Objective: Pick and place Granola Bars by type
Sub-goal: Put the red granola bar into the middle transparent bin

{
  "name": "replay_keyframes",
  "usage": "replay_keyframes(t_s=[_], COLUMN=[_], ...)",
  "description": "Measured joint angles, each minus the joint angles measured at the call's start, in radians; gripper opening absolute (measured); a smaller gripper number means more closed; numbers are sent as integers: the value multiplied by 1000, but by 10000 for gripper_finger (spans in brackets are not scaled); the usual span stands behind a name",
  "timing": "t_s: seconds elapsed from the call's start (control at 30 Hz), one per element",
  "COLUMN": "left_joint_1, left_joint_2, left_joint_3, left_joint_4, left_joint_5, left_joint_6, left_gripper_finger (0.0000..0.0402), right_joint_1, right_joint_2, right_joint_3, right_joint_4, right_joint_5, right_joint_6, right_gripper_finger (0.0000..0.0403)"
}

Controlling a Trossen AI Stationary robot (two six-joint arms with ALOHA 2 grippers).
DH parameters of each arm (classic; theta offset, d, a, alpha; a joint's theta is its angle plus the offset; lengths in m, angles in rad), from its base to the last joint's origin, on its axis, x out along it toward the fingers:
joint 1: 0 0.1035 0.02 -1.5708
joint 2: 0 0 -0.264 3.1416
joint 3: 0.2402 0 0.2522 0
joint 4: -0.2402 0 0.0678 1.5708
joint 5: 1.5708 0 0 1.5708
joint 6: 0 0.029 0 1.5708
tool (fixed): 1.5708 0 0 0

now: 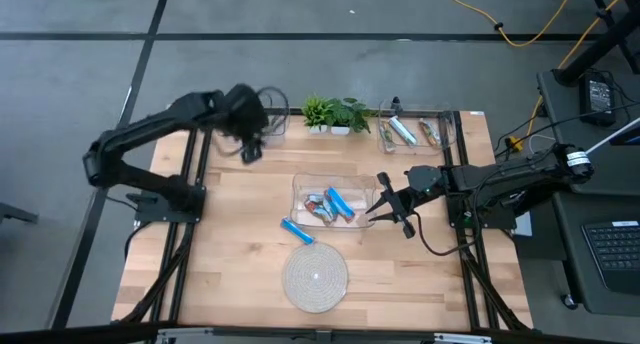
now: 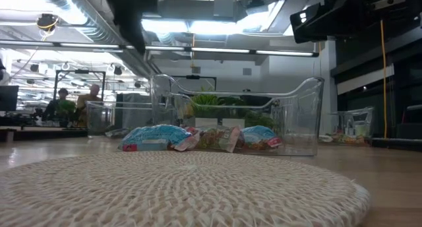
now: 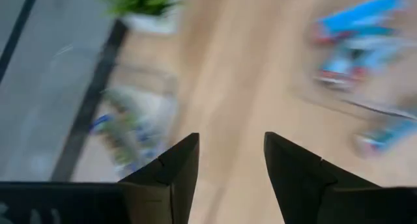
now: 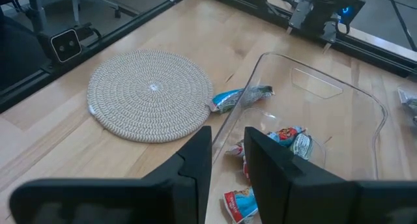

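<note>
Beside the centre bin, right end effector hovers narrowly parted, empty.

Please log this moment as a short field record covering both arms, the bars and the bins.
left tool: open, empty, near the table's far left bin
right tool: open, empty, at the right edge of the centre bin
centre bin contents: several wrapped granola bars
loose bar: blue, on the table between the centre bin and the woven mat
far right bin: a few bars inside
plant: at the far edge
</note>
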Motion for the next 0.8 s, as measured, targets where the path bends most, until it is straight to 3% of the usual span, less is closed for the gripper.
replay_keyframes(t_s=[0.2, 0.43, 0.6, 0.8], left_joint_1=[-340, -658, -752, -780], left_joint_2=[-67, -7, 78, 214], left_joint_3=[0, 0, 0, 0], left_joint_4=[-16, 27, 113, 98], left_joint_5=[-32, -75, -78, -78], left_joint_6=[-150, -310, -351, -392], left_gripper_finger=[162, 163, 162, 172], right_joint_1=[0, 0, 0, 0], right_joint_2=[0, 0, 0, 0], right_joint_3=[0, 0, 0, 0], right_joint_4=[1, 2, 2, 2], right_joint_5=[0, 0, 0, 0], right_joint_6=[0, 0, -1, 0], right_gripper_finger=[94, 94, 94, 94])
